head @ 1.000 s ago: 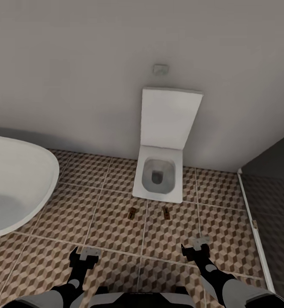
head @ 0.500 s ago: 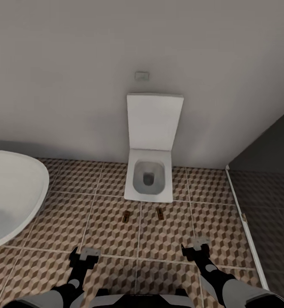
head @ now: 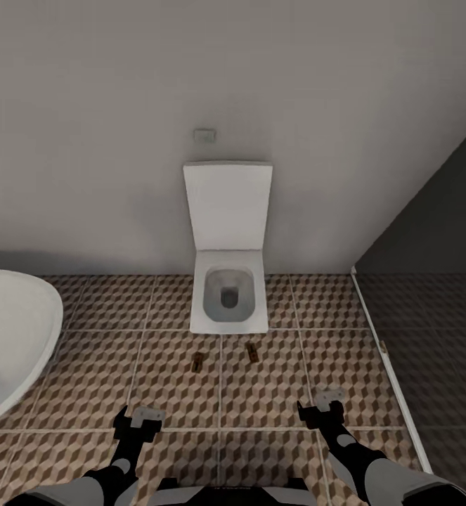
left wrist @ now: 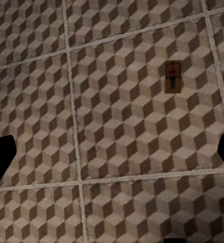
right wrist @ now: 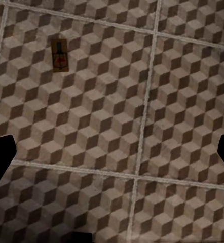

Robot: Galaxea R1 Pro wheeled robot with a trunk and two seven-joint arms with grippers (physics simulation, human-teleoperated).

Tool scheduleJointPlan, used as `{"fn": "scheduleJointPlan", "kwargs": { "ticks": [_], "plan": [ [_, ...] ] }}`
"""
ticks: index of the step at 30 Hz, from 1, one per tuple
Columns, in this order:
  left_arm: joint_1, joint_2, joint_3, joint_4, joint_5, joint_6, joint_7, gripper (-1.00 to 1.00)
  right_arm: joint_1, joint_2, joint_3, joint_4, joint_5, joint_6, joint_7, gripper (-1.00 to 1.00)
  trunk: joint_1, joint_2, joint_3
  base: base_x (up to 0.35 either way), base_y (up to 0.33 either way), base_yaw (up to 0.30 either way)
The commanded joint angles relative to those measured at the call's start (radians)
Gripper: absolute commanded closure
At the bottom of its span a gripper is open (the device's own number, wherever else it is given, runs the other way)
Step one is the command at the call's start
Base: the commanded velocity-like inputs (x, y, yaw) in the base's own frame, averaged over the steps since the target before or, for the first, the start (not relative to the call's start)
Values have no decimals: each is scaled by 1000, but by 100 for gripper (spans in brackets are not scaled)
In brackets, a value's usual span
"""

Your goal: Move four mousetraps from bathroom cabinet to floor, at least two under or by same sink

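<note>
The bathtub rim stands well to the left of the toilet, on the bathroom floor of cube-pattern tiles. The left pincer hangs low over the floor, near the robot and well short of the toilet; its jaws stand apart and hold nothing, as the left wrist view confirms with dark fingertips at both frame edges and bare tile between them.

Two mousetraps lie flat on the floor just in front of the toilet base. The left mousetrap sits off the toilet's left front corner and also shows in the left wrist view. The right mousetrap sits just in front of the toilet's right half and also shows in the right wrist view. The two are near each other but apart.

The right pincer hangs on the toilet's right-hand side, equally short of it, jaws apart and empty. A dark partition closes the scene to the right of the toilet.

Judgement: two traps are set down; the robot is in transit between placements. The next move calls for returning to the cabinet for the remaining traps and placing at least two beside the sink.
</note>
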Motion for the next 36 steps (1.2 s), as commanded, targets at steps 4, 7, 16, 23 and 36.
{"fn": "scheduleJointPlan", "kwargs": {
  "ticks": [4,7,16,23,36],
  "plan": [
    [-2,-2,-8,4,0,-5,7,-100,-1,0,9,1,-6,-3,-3,-100,-15,27,18,0,0,-74],
    [-1,-2,-8,4,0,-5,7,-100,-1,0,9,1,-6,-3,-3,-100,-26,48,32,0,0,-29],
    [-1,-2,-8,4,0,-5,7,-100,-1,0,9,1,-6,-3,-3,-100,-61,111,75,0,0,-8],
    [-1,-2,-8,4,0,-5,7,-100,-1,0,9,1,-6,-3,-3,-100,-65,118,89,0,0,6],
    [-1,-2,-8,4,0,-5,7,-100,-1,0,9,1,-6,-3,-3,-100,-65,118,110,0,0,114]
  ]
}}
